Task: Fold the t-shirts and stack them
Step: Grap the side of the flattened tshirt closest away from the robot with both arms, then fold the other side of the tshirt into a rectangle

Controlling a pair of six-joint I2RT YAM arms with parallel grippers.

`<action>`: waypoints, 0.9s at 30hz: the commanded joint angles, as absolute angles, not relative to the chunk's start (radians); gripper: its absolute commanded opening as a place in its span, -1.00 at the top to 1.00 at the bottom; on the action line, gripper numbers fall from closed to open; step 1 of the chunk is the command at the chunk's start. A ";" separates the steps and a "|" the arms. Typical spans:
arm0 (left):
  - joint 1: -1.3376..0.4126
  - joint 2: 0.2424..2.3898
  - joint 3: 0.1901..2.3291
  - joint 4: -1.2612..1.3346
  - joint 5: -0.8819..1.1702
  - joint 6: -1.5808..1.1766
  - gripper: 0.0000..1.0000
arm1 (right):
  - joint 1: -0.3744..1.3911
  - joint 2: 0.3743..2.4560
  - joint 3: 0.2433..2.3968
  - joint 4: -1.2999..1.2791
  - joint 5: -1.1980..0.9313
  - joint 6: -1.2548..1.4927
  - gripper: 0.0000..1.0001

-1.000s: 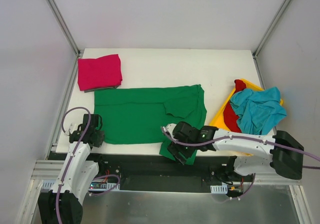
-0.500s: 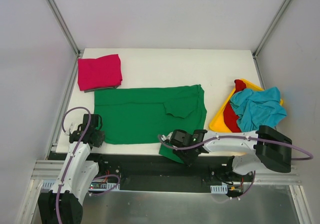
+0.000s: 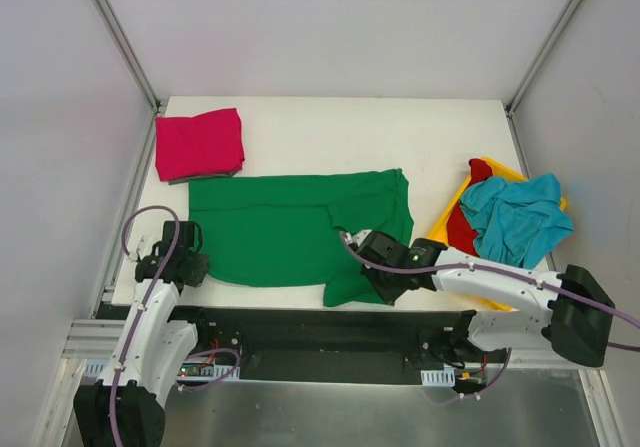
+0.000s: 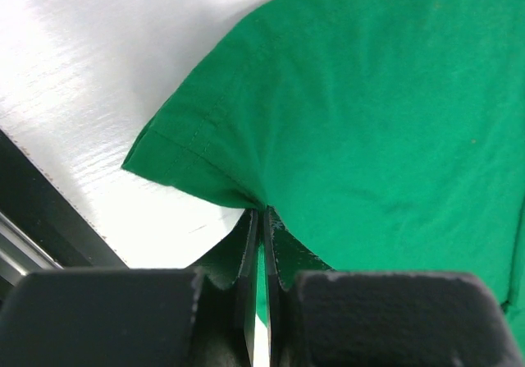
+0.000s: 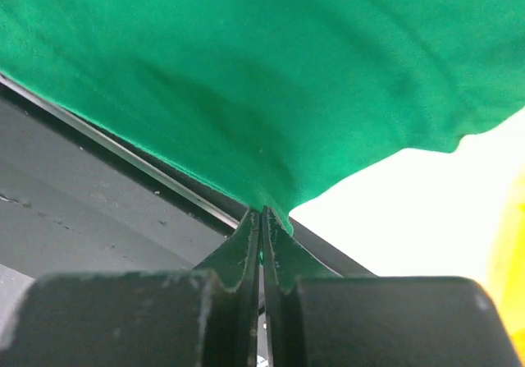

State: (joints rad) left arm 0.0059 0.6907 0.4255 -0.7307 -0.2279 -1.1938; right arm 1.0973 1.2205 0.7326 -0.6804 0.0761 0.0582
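Green t-shirt pinched in both end effectors.

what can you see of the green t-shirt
The green t-shirt is plain soft cloth with a stitched hem, spread mostly flat across the near half of the white table, a flap folded over its right side. The left claw is shut on its near left corner, the right claw on its near right corner.

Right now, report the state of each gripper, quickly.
Left gripper: closed, pinching the near left corner of the green t-shirt.
Right gripper: closed, pinching the same shirt's near right edge.
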 commanded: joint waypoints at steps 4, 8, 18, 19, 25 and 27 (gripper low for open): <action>0.002 0.748 0.532 -0.736 -0.209 -1.163 1.00 | 0.954 1.183 0.900 -0.767 0.156 -0.043 0.99; 0.003 0.798 0.574 -0.729 -0.218 -1.161 1.00 | 0.871 1.229 1.006 -0.756 0.193 -0.095 0.99; 0.002 0.985 0.699 -0.678 -0.235 -1.127 1.00 | 0.675 1.429 1.248 -0.707 0.196 -0.199 0.99; 0.003 1.006 0.713 -0.675 -0.238 -1.126 1.00 | 0.661 1.449 1.268 -0.709 0.192 -0.204 0.99; 0.003 1.133 0.802 -0.649 -0.242 -1.086 1.00 | 0.604 1.574 1.397 -0.736 0.186 -0.250 0.99; 0.003 1.178 0.833 -0.635 -0.239 -1.068 1.00 | 0.586 1.606 1.429 -0.736 0.178 -0.262 0.99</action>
State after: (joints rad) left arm 0.0059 1.1175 0.7589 -0.6605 -0.2169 -1.1160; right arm 0.6163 1.5642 1.3449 -0.7158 0.1825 -0.2111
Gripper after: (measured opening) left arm 0.008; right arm 0.009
